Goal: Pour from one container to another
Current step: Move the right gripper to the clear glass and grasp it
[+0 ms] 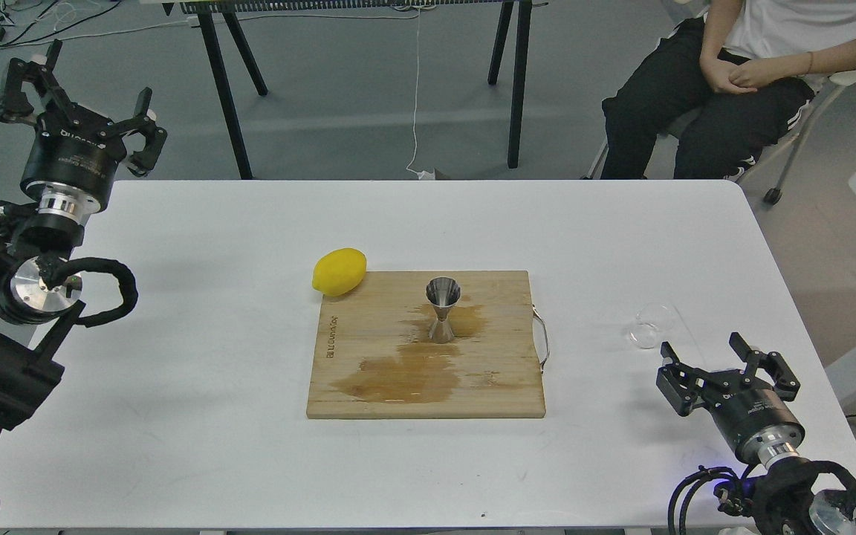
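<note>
Glass cup [652, 325] just beyond spread, empty right tool [703, 355]; jigger [442, 310] well apart; left tool [85, 95] spread too

Shiny steel jigger [442, 310] stands on a matt wooden board [376, 371], wet-stained; clear glass cup [652, 325] at 3 o'clock; smooth white surface [175, 334].

You could not tell whether the small clear glass cup [652, 325], right of the wooden cutting board [368, 371], held any liquid or stood upright. Beyond the board, the seated person in black trousers [703, 104] was cut off above the chest, and the black-legged table [368, 74] showed only its legs and a strip of its top.
</note>
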{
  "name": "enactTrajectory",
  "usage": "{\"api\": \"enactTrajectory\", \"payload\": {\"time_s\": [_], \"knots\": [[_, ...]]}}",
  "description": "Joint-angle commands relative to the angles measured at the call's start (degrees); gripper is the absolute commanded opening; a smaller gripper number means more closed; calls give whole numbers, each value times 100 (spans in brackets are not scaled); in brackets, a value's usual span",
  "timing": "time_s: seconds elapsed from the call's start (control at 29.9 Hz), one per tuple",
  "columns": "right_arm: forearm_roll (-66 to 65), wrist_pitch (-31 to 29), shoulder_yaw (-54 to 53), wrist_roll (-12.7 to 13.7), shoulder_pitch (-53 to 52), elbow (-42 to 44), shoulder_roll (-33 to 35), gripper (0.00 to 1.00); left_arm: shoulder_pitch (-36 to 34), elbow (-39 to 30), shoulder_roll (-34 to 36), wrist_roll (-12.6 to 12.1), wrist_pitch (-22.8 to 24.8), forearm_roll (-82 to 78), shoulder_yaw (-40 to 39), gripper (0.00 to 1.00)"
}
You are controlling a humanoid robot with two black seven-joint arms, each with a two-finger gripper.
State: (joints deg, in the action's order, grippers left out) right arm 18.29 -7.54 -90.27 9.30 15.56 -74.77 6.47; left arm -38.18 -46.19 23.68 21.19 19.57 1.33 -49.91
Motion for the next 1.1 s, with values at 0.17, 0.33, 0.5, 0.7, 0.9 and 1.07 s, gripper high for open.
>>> {"api": "enactTrajectory", "payload": {"time_s": [0.17,0.33,0.5,0.7,0.9,1.07], "knots": [[-18,684,149,-16,-659,515,-57,100,65,-22,198,-1,47,-1,8,100],[-18,710,317,-25,-993,963,-66,100,65,-22,233,-1,56,-1,-1,100],[-18,710,317,-34,-1345,1412,-93,99,74,-22,224,8,38,-1,17,100],[-18,693,501,-33,-1539,1720,-137,97,83,-22,224,17,47,-1,52,100],[-18,693,501,-33,-1714,1948,-163,90,74,-22,233,8,12,-10,70,100],[-18,684,519,-33,-1978,2282,-172,85,74,-22,224,8,-6,-18,70,100]]}}
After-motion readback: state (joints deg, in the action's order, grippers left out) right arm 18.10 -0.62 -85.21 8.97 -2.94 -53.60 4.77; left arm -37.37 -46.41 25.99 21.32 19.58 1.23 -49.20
